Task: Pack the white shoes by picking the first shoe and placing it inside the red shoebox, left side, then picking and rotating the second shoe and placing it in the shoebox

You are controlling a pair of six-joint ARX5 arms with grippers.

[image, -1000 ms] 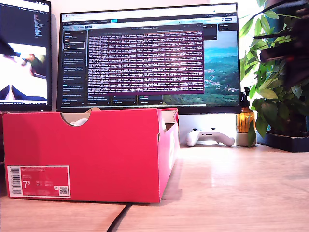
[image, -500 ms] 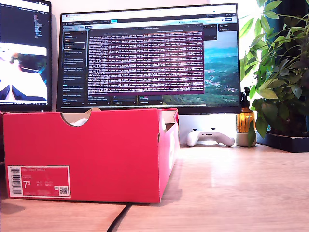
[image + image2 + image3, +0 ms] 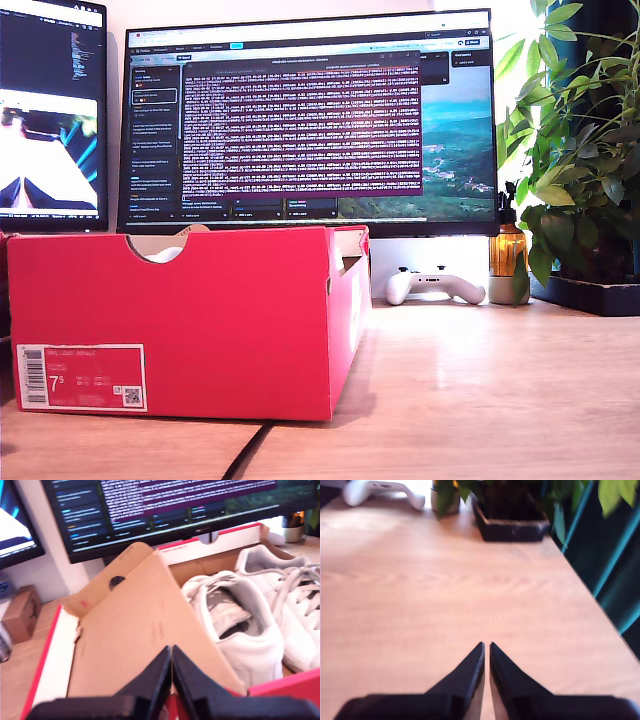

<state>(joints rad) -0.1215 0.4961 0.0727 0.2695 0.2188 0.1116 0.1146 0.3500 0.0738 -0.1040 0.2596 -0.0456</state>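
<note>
The red shoebox (image 3: 230, 320) stands on the wooden table at the exterior view's left, label side facing the camera. Through its semicircular notch a bit of white shoe (image 3: 165, 253) shows. In the first wrist view both white shoes lie side by side inside the box: one (image 3: 245, 640) with its heel toward the camera, the other (image 3: 295, 595) beyond it. A brown cardboard flap (image 3: 140, 625) slants inside the red shoebox (image 3: 42, 665). My first gripper (image 3: 171, 649) is shut and empty above the box's near wall. My second gripper (image 3: 486, 644) is shut and empty over bare table. Neither arm shows in the exterior view.
Two monitors (image 3: 310, 120) stand behind the box. A white game controller (image 3: 435, 284), an amber bottle (image 3: 508, 250) and a potted plant (image 3: 580, 150) sit at the exterior view's right. A black cable (image 3: 250, 450) runs under the box. The table edge (image 3: 615, 630) lies near my second gripper.
A dark blurred shape over the plant at the exterior view's upper right has left the view. The picture on the exterior view's left monitor has shifted. The shoebox has not moved.
</note>
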